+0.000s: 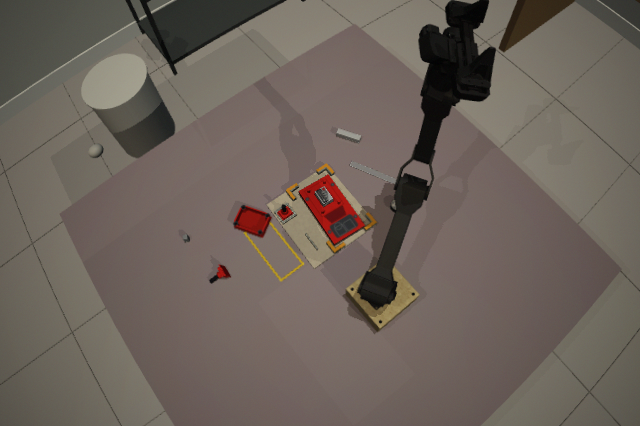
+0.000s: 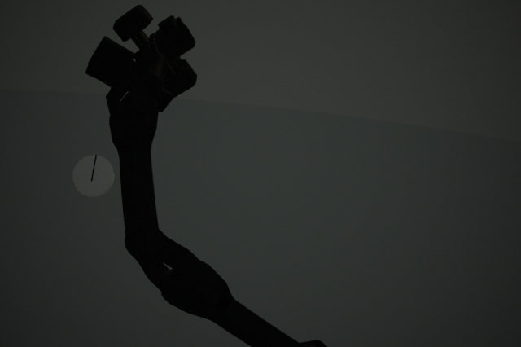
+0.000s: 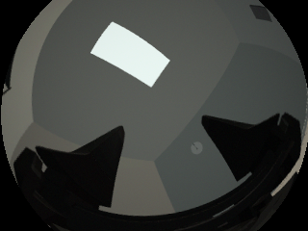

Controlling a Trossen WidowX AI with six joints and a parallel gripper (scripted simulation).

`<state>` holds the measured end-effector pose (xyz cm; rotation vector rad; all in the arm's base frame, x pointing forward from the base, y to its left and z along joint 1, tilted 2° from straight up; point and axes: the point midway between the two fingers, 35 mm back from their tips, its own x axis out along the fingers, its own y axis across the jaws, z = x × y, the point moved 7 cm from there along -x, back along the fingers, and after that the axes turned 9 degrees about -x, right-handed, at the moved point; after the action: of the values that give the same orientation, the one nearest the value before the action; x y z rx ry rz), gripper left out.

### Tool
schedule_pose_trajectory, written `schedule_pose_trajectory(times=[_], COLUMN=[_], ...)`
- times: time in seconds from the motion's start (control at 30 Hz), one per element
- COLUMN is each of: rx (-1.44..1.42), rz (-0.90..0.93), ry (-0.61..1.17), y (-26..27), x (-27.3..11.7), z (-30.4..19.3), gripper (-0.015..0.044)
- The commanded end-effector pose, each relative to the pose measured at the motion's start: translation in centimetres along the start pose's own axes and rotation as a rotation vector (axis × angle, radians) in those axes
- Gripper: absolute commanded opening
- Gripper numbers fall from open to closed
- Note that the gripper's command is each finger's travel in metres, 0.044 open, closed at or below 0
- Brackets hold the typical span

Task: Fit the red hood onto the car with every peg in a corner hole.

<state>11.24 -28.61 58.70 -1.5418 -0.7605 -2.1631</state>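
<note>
While the black parallel-jaw gripper (image 1: 481,40) (image 2: 153,33) (image 3: 165,125) spreads its fingers wide around nothing, the red, flat-roofed hood shell (image 1: 252,220) lies beside the beige jig board (image 1: 302,232).

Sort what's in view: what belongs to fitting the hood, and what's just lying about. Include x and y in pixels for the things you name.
For the job:
- red hood (image 1: 252,220)
- car chassis (image 1: 321,208)
- engine block (image 1: 324,196)
- jig (image 1: 315,254)
- end effector (image 1: 484,27) (image 2: 164,23) (image 3: 165,125), open

Just lying about:
- white block (image 1: 348,135)
- grey strip (image 1: 371,172)
- red-and-black piece (image 1: 222,272)
- small grey piece (image 1: 186,237)
- white ball (image 1: 95,150)
</note>
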Motion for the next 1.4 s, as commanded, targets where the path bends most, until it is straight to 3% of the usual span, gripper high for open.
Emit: schedule_pose_trajectory(times=[0.0, 0.5, 0.83, 1.37], rx=[-0.093, -0.370, -0.433, -0.714], rz=[-0.088, -0.434, -0.568, -0.888], ry=[-0.041, -0.127, -0.221, -0.418], y=[-3.1, -15.1, -19.2, -29.1], x=[2.3, 8.0, 8.1, 8.2], z=[-0.2, 2.1, 3.5, 10.1], gripper=[0.0440, 0.0440, 0.0440, 0.0440])
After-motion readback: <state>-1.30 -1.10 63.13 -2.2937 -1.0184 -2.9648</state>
